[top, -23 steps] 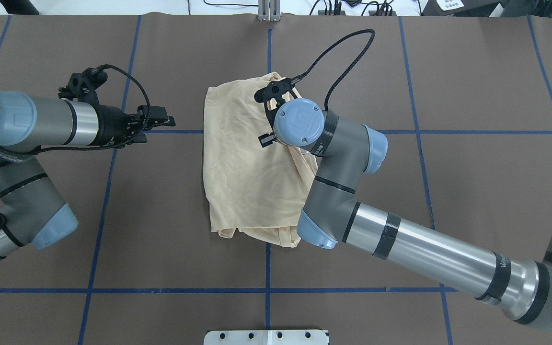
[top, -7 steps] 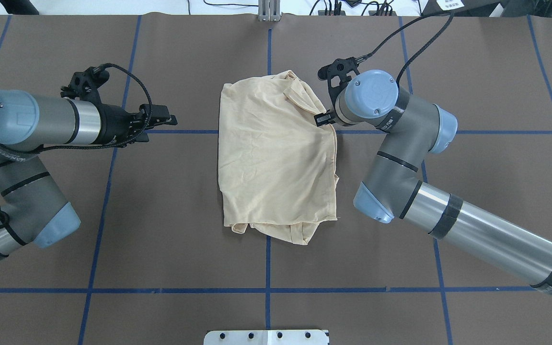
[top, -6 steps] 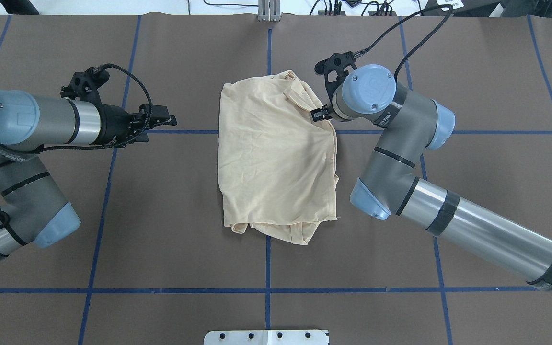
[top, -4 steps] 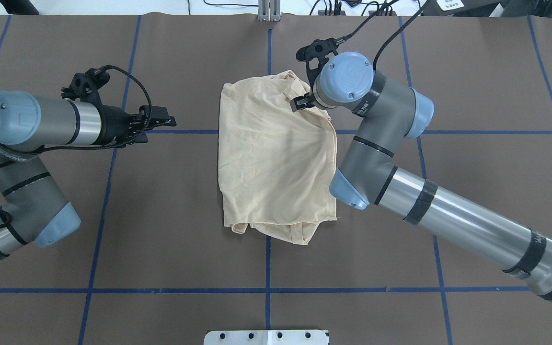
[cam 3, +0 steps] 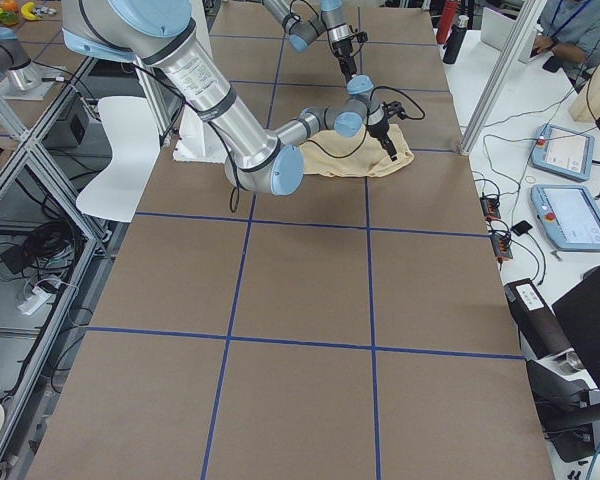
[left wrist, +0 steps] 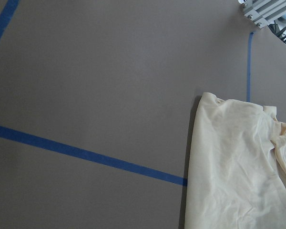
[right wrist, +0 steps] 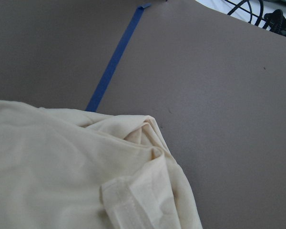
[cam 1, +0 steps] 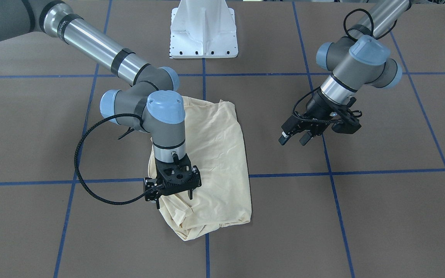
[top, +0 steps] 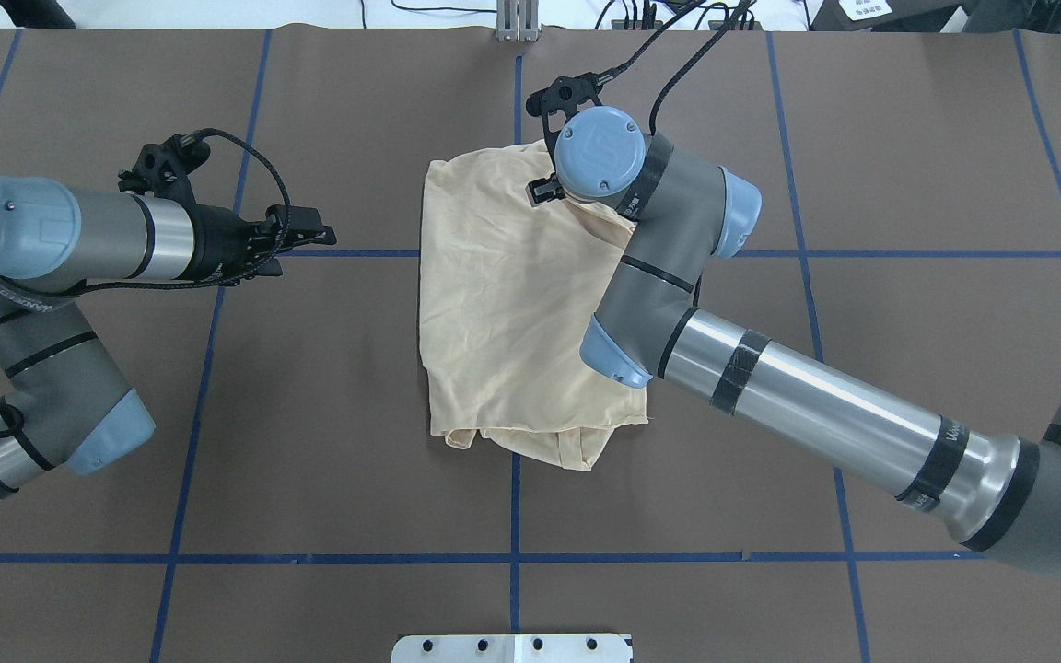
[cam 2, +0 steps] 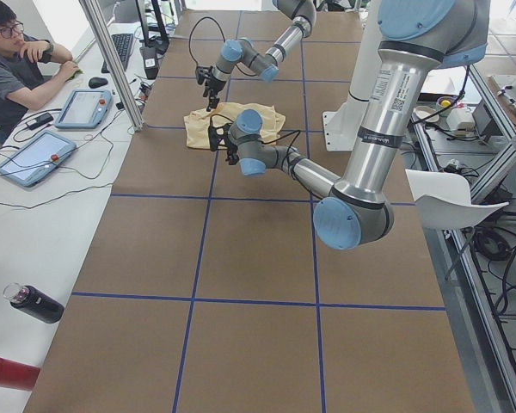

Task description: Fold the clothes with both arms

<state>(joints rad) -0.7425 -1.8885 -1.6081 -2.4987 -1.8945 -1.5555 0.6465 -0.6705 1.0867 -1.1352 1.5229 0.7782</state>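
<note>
The cream-yellow shirt [top: 503, 304] lies folded into a rough rectangle at the table's middle, print hidden; it also shows in the front view [cam 1: 214, 154] and both wrist views [left wrist: 229, 157] [right wrist: 62, 157]. My right gripper [cam 1: 174, 197] points down over the shirt's far edge, jaws apart, fingertips at the bunched cloth, holding nothing that I can see. From overhead the right gripper [top: 544, 191] is mostly hidden under its wrist. A stitched hem band [right wrist: 128, 205] lies close below it. My left gripper [cam 1: 294, 139] is open and empty, hovering left of the shirt [top: 309, 247], apart from it.
The brown table cover has a blue tape grid [top: 514, 516]. The white pedestal base [cam 1: 203, 31] stands at the robot's side. An aluminium post [top: 517, 23] stands at the far edge. An operator [cam 2: 17, 69], tablets and bottles [cam 2: 34, 303] are beyond the far edge.
My right arm has swung left from the shirt's right edge to over its far edge. The shirt lies further right than 3.2 s ago. The left arm has barely moved.
</note>
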